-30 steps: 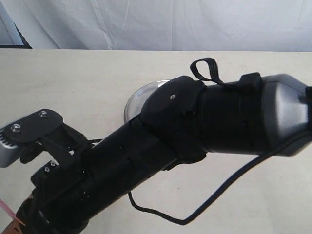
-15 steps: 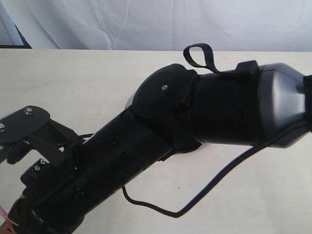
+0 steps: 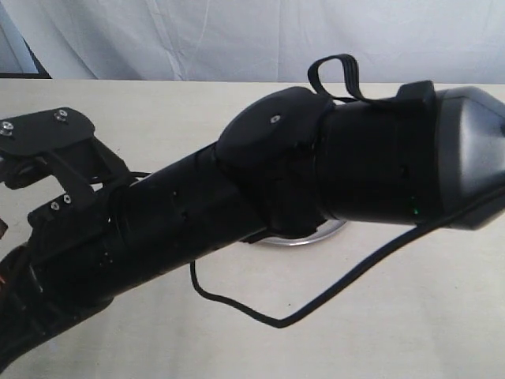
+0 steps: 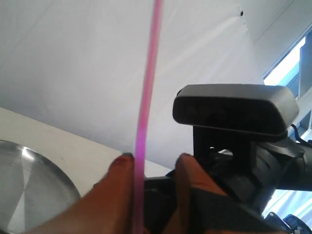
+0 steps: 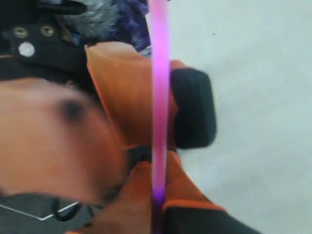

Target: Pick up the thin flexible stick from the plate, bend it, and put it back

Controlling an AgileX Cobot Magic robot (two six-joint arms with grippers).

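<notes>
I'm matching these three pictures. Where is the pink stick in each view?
Exterior: not visible.
Left wrist: pink stick runs through the picture's middle, between orange fingers.
Right wrist: pink stick through the middle, blurred.
Shared landmark: steel plate, in exterior and left wrist views only.

- White cloth sheet [image 3: 197, 39] hangs across the top of the frame, softly creased
- Pale beige table top [image 3: 410, 316] fills the lower part, evenly lit
- Dark slanted edge [image 3: 35, 69] at the upper left
- Left wrist view: bright window strip [image 4: 290, 63] beside the sheet
</notes>
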